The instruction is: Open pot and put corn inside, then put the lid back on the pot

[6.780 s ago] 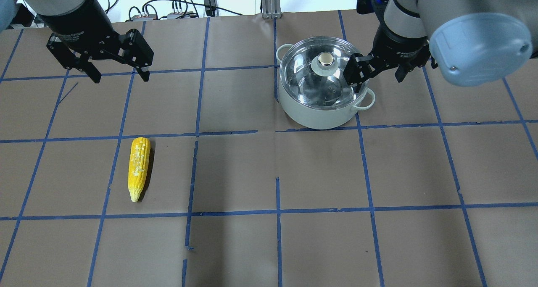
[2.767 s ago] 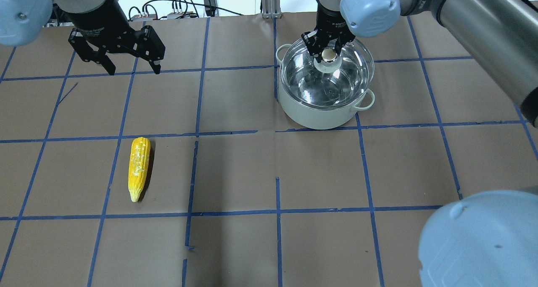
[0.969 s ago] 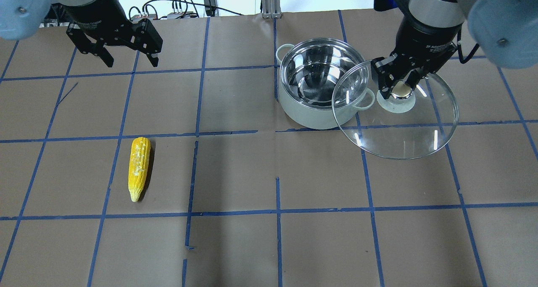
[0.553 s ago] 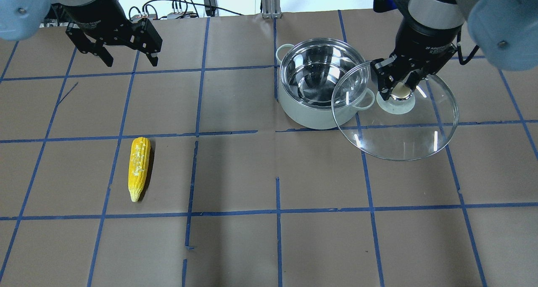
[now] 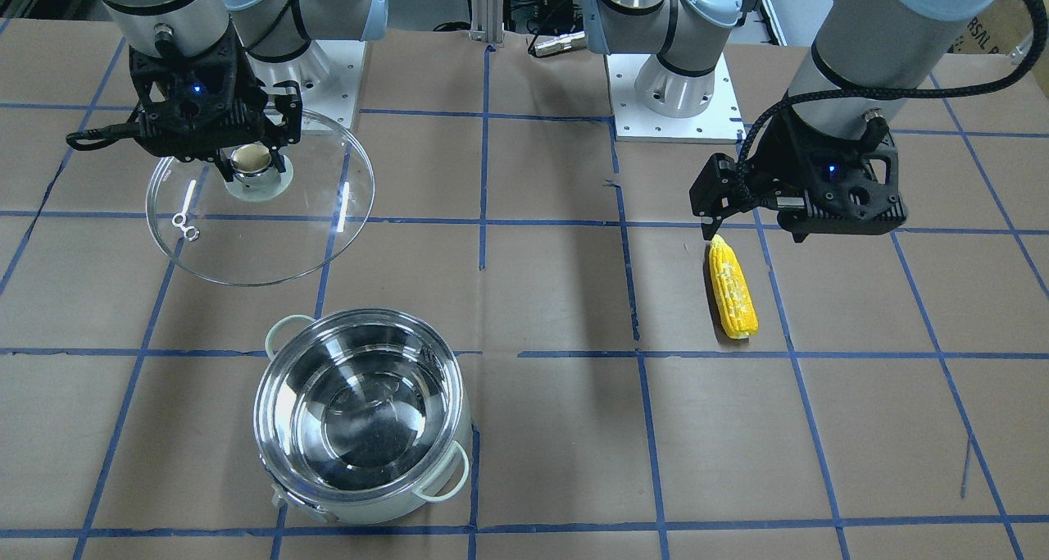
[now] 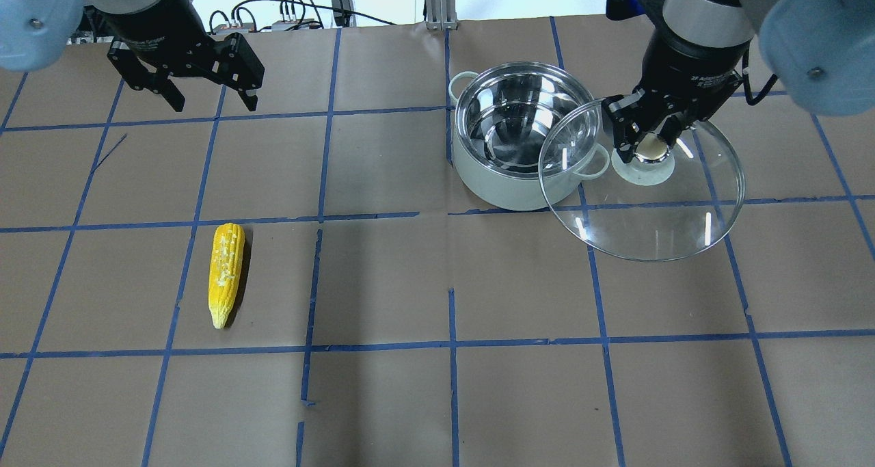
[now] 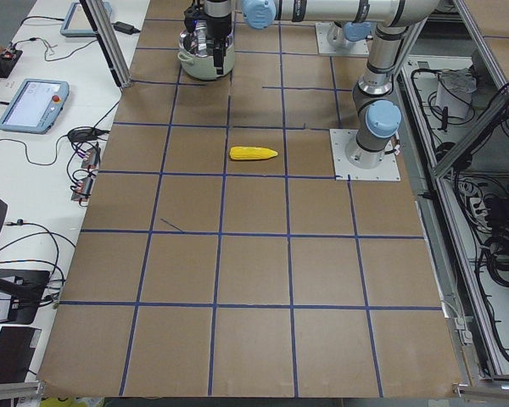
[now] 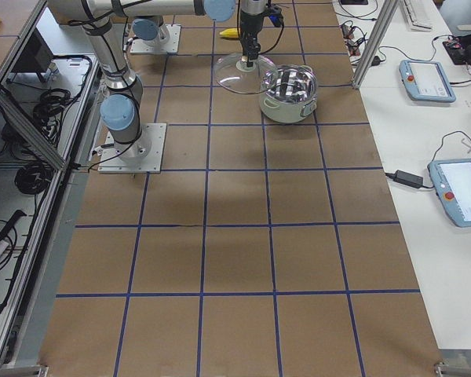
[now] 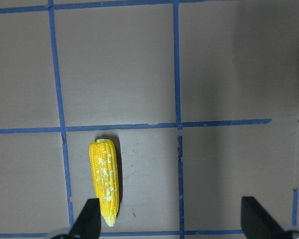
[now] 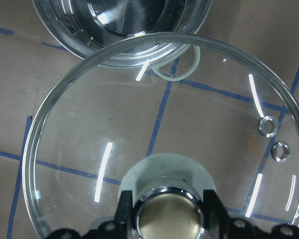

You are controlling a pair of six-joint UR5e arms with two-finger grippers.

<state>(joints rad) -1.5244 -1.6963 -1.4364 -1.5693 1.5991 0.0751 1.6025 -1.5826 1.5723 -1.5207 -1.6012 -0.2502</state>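
The pot (image 6: 478, 180) stands open at the far middle of the table, its steel inside empty; it also shows in the front view (image 5: 352, 507). My right gripper (image 6: 649, 149) is shut on the knob of the glass lid (image 6: 649, 214) and holds it in the air just right of the pot, its edge over the pot's near handle. The right wrist view shows the knob (image 10: 167, 211) between the fingers. The corn (image 6: 225, 272) lies flat at the near left. My left gripper (image 6: 208, 104) is open and empty, high above the table, with the corn (image 9: 104, 181) below it.
Brown paper with a blue tape grid covers the table. Cables and an aluminium post (image 6: 437, 2) stand at the far edge. The arms' base plates (image 5: 672, 93) sit on the robot's side. Tablets (image 7: 34, 103) lie on a side bench.
My right gripper shut on the knob, lifted the lid off the pot and carried it to the right. In the last second it has barely moved. My left gripper shifted slightly right.
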